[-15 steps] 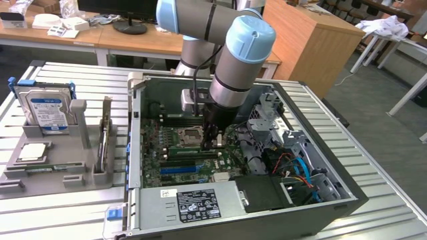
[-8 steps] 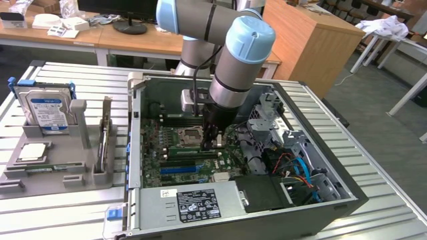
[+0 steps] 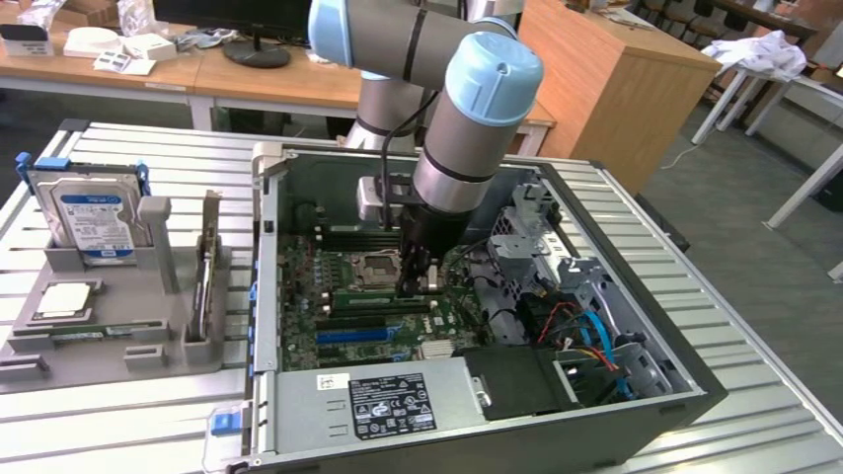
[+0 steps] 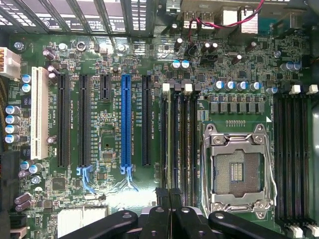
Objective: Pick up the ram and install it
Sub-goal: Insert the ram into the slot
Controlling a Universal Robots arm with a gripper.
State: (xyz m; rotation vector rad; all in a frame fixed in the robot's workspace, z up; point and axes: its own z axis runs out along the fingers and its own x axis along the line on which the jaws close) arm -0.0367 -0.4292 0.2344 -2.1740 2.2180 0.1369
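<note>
In the exterior view you see the grey tray [image 3: 148, 308] holding the hard drive [image 3: 87, 219] upright, a CPU [image 3: 63, 301] flat and, in its front groove, the ram [image 3: 82, 336], a thin green stick lying flat; it is well apart from the gripper [image 3: 419, 284], which hangs inside the open computer case [image 3: 658, 395] over the motherboard [image 3: 310, 296]; tray and case stand on a slatted metal table [image 3: 118, 415], with wooden desks [image 3: 264, 87] behind. In the wrist view the fingers [image 4: 160, 200] are clenched together with nothing between them, above the black memory slots [image 4: 192, 144] between the blue slot [image 4: 126, 119] and the CPU socket [image 4: 238, 169].
</note>
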